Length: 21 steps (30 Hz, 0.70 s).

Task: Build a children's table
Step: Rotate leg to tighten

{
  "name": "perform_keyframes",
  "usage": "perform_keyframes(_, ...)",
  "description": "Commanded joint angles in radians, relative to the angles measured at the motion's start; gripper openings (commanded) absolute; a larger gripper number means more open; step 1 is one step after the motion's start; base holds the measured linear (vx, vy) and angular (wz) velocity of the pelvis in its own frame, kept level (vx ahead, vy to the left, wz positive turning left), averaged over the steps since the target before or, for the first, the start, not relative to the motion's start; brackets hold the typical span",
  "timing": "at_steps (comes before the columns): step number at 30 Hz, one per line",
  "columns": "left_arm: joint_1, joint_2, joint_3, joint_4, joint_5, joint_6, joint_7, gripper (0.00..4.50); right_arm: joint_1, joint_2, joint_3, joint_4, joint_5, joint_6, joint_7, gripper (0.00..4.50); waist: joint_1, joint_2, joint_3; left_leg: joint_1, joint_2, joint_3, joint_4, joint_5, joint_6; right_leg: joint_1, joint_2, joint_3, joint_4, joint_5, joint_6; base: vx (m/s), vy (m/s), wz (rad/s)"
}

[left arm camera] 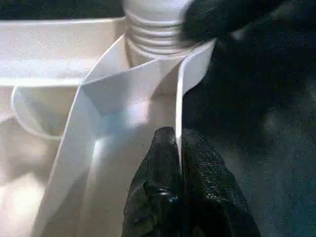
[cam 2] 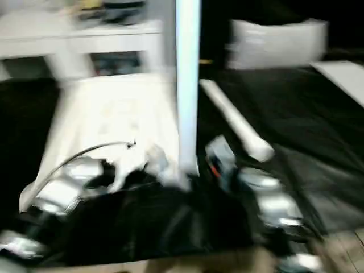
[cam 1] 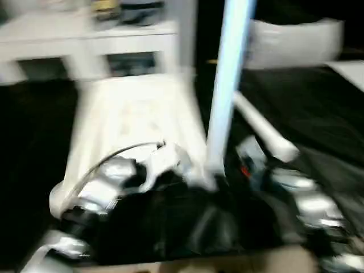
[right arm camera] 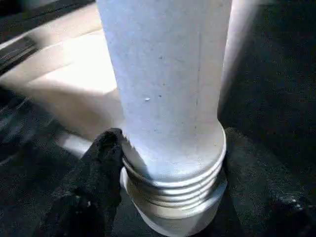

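Left gripper [left arm camera: 180, 148] pinches a tabletop [cam 1: 133, 122] rib; right fingers [right arm camera: 101, 173] hug the upright leg [right arm camera: 168, 89] at its thread. To seat it well, keep the leg vertical over the socket and twist while the left steadies.

Smeared head views, crisp wrist views.
Both eye views streak sideways with motion blur over a dark floor; up close, the white ribbed plastic tabletop [left arm camera: 98, 113] glows softly and the tapered white tubular leg [right arm camera: 168, 89] stays sharp.

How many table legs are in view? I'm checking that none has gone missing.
2. One leg stands upright at the near right corner of the upturned tabletop, its threaded end at the socket. Another leg lies on the dark floor to its right. Others may be hidden.
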<state>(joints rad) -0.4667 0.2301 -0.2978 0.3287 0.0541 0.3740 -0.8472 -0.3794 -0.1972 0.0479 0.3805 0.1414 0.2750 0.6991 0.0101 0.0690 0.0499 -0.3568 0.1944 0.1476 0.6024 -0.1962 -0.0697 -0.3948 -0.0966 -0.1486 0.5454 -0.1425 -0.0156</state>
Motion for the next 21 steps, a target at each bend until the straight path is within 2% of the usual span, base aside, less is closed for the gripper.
perform_keyframes(1,-0.022,-0.071,-0.008,-0.062,-0.007,0.024,0.086,0.00,-0.040,0.087,0.062,0.018,0.011,0.010,-0.057,2.68,-0.006,0.006,-0.055,-0.003,0.026,-0.024,-0.080,-0.442,0.014,0.065,-0.054,0.002,-0.103,-0.633,0.013,0.000,0.000,0.00)
perform_keyframes(2,-0.030,-0.098,-0.005,-0.063,0.020,0.039,0.140,0.00,-0.056,0.115,0.055,0.047,-0.002,0.000,-0.122,2.68,-0.024,0.010,-0.054,-0.009,0.041,-0.036,-0.093,-0.487,0.023,0.074,-0.054,0.003,-0.092,-0.546,-0.007,0.000,0.000,0.00)
perform_keyframes(3,-0.034,-0.116,-0.005,-0.066,0.032,0.046,0.169,0.00,-0.066,0.132,0.048,0.066,-0.011,-0.005,-0.164,2.68,-0.028,0.013,-0.050,0.000,0.052,-0.035,-0.104,-0.546,0.026,0.070,-0.051,0.006,-0.087,-0.493,-0.029,0.000,0.000,0.00)
perform_keyframes(4,-0.036,-0.127,-0.005,-0.068,0.039,0.051,0.186,0.00,-0.072,0.142,0.044,0.077,-0.016,-0.008,-0.190,2.68,-0.036,0.006,-0.048,0.012,0.041,-0.029,-0.095,-0.562,0.020,0.061,-0.056,0.003,-0.097,-0.512,-0.041,0.000,0.000,0.00)
perform_keyframes(5,-0.035,-0.137,-0.006,-0.074,0.043,0.058,0.197,0.00,-0.077,0.147,0.044,0.086,-0.026,-0.008,-0.213,2.68,-0.037,0.004,-0.049,0.017,0.031,-0.024,-0.088,-0.547,0.020,0.057,-0.060,0.004,-0.101,-0.533,-0.042,0.000,0.000,0.00)
perform_keyframes(6,-0.027,-0.159,-0.018,-0.104,0.054,0.080,0.206,0.00,-0.078,0.156,0.034,0.096,-0.040,-0.014,-0.225,2.68,-0.037,0.001,-0.048,0.017,0.018,-0.017,-0.078,-0.501,0.025,0.053,-0.066,0.001,-0.112,-0.579,-0.039,0.000,0.000,0.00)
perform_keyframes(7,-0.027,-0.159,-0.018,-0.104,0.054,0.080,0.206,0.00,-0.078,0.156,0.034,0.096,-0.040,-0.014,-0.225,2.68,-0.036,0.000,-0.049,0.015,0.017,-0.015,-0.076,-0.476,0.027,0.054,-0.067,0.001,-0.113,-0.587,-0.037,0.000,0.000,0.00)
perform_keyframes(8,-0.024,-0.164,-0.023,-0.112,0.057,0.084,0.205,0.00,-0.076,0.157,0.029,0.097,-0.036,-0.018,-0.217,2.68,-0.032,0.000,-0.052,0.011,0.016,-0.014,-0.075,-0.434,0.034,0.056,-0.068,0.003,-0.112,-0.579,-0.038,0.000,0.000,0.00)
perform_keyframes(9,-0.019,-0.153,-0.040,-0.122,0.067,0.089,0.205,0.00,-0.067,0.161,0.003,0.089,-0.030,-0.026,-0.225,3.24,-0.030,0.004,-0.054,0.006,0.021,-0.015,-0.079,-0.413,0.040,0.058,-0.066,0.009,-0.105,-0.540,-0.050,0.000,0.000,0.00)
perform_keyframes(11,-0.019,-0.142,-0.046,-0.123,0.073,0.090,0.210,0.00,-0.063,0.156,0.002,0.084,-0.038,-0.035,-0.232,3.38,-0.025,0.004,-0.061,-0.004,0.027,-0.018,-0.084,-0.370,0.048,0.065,-0.066,0.018,-0.088,-0.452,-0.083,0.000,0.000,0.00)
perform_keyframes(12,-0.020,-0.127,-0.049,-0.117,0.080,0.088,0.215,0.00,-0.054,0.138,0.009,0.075,-0.046,-0.052,-0.224,3.48,-0.022,0.009,-0.063,-0.003,0.030,-0.015,-0.084,-0.344,0.052,0.062,-0.064,0.025,-0.081,-0.393,-0.110,0.000,0.000,0.00)
perform_keyframes(14,-0.022,-0.117,-0.044,-0.110,0.084,0.084,0.218,0.00,-0.042,0.119,0.009,0.063,-0.043,-0.068,-0.211,3.72,-0.012,0.005,-0.066,-0.003,0.029,-0.009,-0.081,-0.290,0.061,0.060,-0.062,0.034,-0.071,-0.328,-0.145,0.000,0.000,0.00)
perform_keyframes(15,-0.023,-0.111,-0.043,-0.107,0.087,0.080,0.215,0.00,-0.034,0.105,0.009,0.052,-0.039,-0.080,-0.198,3.72,-0.006,-0.002,-0.067,-0.007,0.026,-0.006,-0.079,-0.267,0.071,0.063,-0.060,0.038,-0.066,-0.331,-0.149,0.000,0.000,0.00)
perform_keyframes(17,-0.022,-0.102,-0.042,-0.106,0.090,0.076,0.206,0.00,-0.021,0.084,0.006,0.033,-0.030,-0.094,-0.170,3.93,0.007,-0.005,-0.068,-0.009,0.024,-0.004,-0.075,-0.224,0.081,0.062,-0.063,0.045,-0.063,-0.346,-0.147,0.000,0.000,0.00)
perform_keyframes(18,-0.016,-0.082,-0.044,-0.106,0.087,0.058,0.178,0.00,-0.002,0.051,0.000,0.007,-0.019,-0.108,-0.122,4.03,0.015,-0.004,-0.073,-0.013,0.025,-0.004,-0.072,-0.175,0.091,0.066,-0.063,0.048,-0.055,-0.310,-0.151,0.000,0.000,0.00)
perform_keyframes(20,-0.014,-0.073,-0.045,-0.107,0.086,0.056,0.168,0.00,0.006,0.038,-0.005,-0.001,-0.016,-0.116,-0.097,4.19,0.025,-0.002,-0.079,-0.015,0.027,-0.003,-0.067,-0.124,0.106,0.067,-0.063,0.051,-0.046,-0.256,-0.160,0.000,0.000,0.00)
perform_keyframes(21,-0.005,-0.042,-0.051,-0.105,0.070,0.026,0.121,0.00,0.024,-0.012,-0.011,-0.018,-0.004,-0.144,-0.018,4.27,0.033,-0.006,-0.083,-0.020,0.026,-0.002,-0.062,-0.072,0.119,0.066,-0.061,0.053,-0.033,-0.189,-0.177,0.000,0.000,0.00)
